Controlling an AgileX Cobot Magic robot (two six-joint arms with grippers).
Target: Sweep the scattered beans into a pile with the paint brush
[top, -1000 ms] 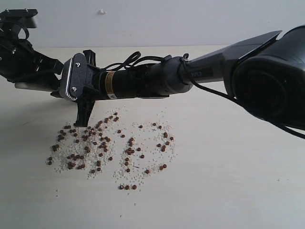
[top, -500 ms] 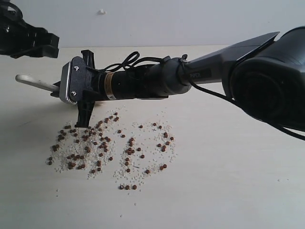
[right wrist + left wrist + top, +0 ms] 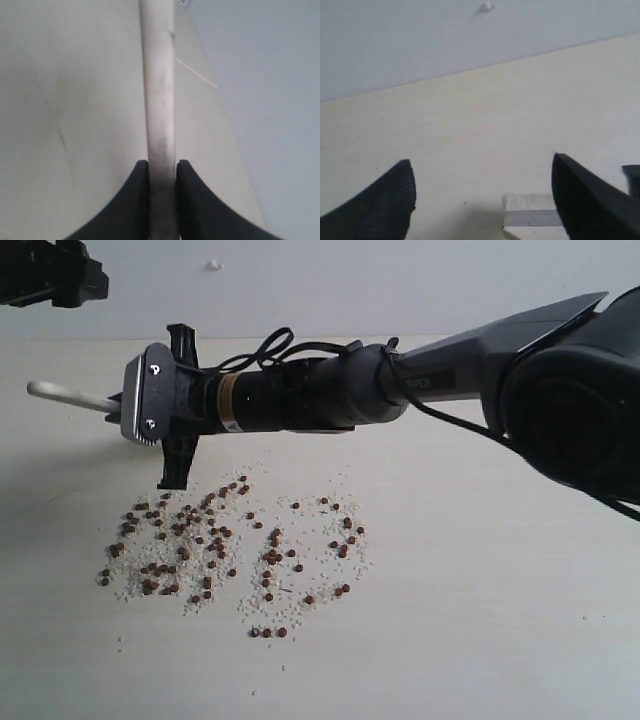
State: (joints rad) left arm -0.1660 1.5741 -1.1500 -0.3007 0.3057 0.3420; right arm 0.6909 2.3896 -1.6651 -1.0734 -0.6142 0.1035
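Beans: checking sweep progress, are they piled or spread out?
Spread out: the beans lie scattered in loose patches across the table, with no single dense clump.

On the dark grey forearm link (image 3: 470, 360) of my right arm, small pale lettering (image 3: 432, 384) appears to read "PIPER". The orange label (image 3: 229, 405) on my black cylindrical wrist (image 3: 290, 405) carries print too small to read.

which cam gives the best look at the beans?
Exterior view: the beans lie scattered on the table with the whole spread in frame. The left wrist and right wrist views show none of them.
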